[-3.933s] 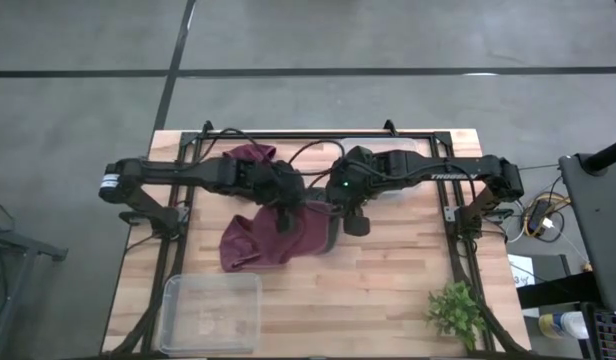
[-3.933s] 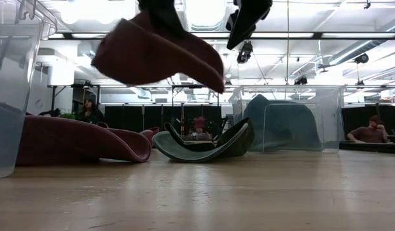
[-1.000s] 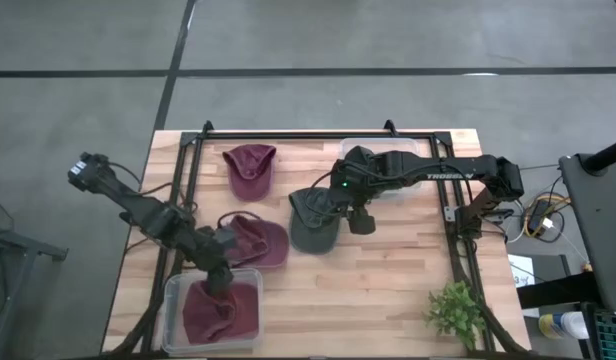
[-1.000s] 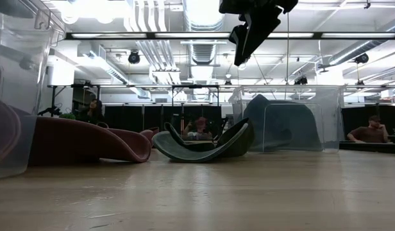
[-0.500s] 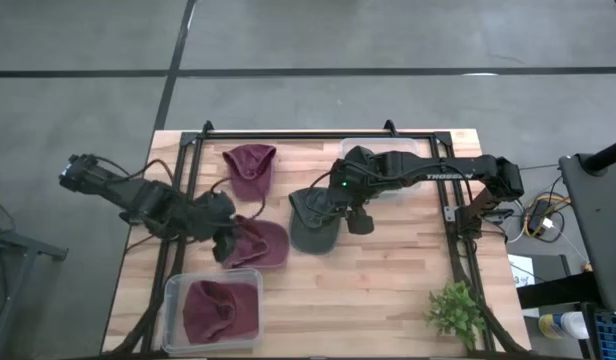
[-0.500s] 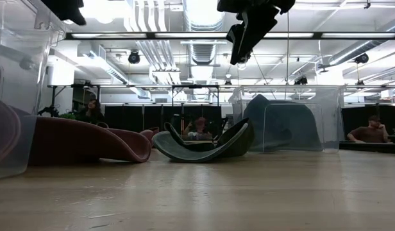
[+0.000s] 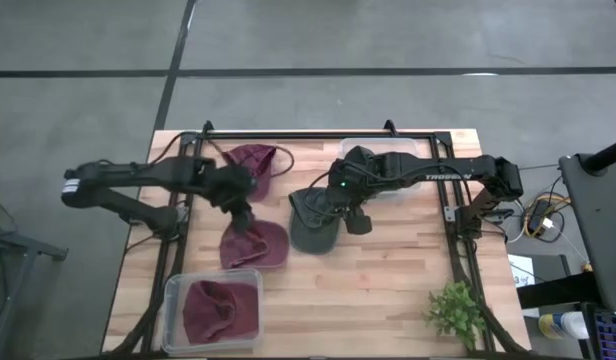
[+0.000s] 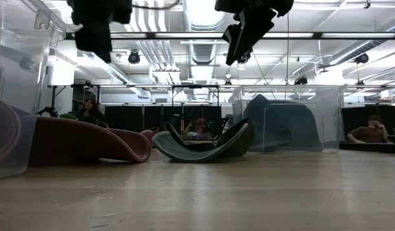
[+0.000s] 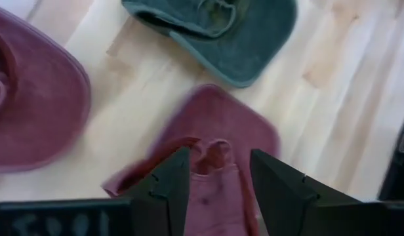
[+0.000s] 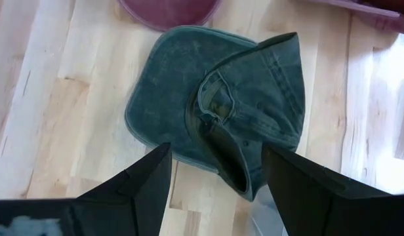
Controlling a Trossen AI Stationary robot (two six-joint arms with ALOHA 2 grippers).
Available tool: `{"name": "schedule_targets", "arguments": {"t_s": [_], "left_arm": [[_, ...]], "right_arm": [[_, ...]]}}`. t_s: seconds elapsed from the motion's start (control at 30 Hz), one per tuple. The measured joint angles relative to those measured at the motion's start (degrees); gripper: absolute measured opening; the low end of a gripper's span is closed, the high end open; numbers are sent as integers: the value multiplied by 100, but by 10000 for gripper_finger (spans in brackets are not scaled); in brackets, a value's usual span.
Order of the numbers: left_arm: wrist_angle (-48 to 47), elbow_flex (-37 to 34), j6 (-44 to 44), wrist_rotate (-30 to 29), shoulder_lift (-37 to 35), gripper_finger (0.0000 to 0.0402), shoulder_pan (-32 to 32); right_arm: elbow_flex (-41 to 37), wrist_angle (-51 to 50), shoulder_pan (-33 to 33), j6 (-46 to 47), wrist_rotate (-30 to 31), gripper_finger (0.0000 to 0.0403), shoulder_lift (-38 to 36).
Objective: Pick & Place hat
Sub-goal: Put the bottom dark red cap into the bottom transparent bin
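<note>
A maroon hat (image 7: 256, 243) lies on the table's middle left, its edge curling up in the low view (image 8: 88, 142). My left gripper (image 7: 243, 207) hangs open above it, with the hat (image 9: 215, 170) showing below its fingers and nothing between them. A second maroon hat (image 7: 253, 158) lies farther back, and a third (image 7: 216, 310) sits in the clear bin (image 7: 174, 290) at the near left. A green hat (image 7: 313, 222) lies at the centre with its edges curled up (image 8: 204, 146). My right gripper (image 7: 353, 215) hangs open above the green hat (image 10: 189, 98).
A second clear bin (image 8: 294, 96) stands at the far right with a dark green shape inside; my right arm crosses over it. A green plant (image 7: 456, 312) sits at the near right corner. Bare wood (image 7: 368, 300) lies along the near middle.
My left gripper has gone from above the near-left bin toward the far edge and a little right, and now hangs over the middle maroon hat. The maroon hat in the bin has stayed there. My right arm has kept still.
</note>
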Motion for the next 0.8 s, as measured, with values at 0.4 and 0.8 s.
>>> {"name": "schedule_targets", "arguments": {"t_s": [0.4, 0.8], "left_arm": [[-96, 0, 1729, 5, 1219, 151, 827], [227, 0, 2549, 123, 2140, 151, 822]], "right_arm": [[-173, 0, 9, 4, 0, 228, 0], [-450, 79, 9, -106, 0, 228, -2]]}}
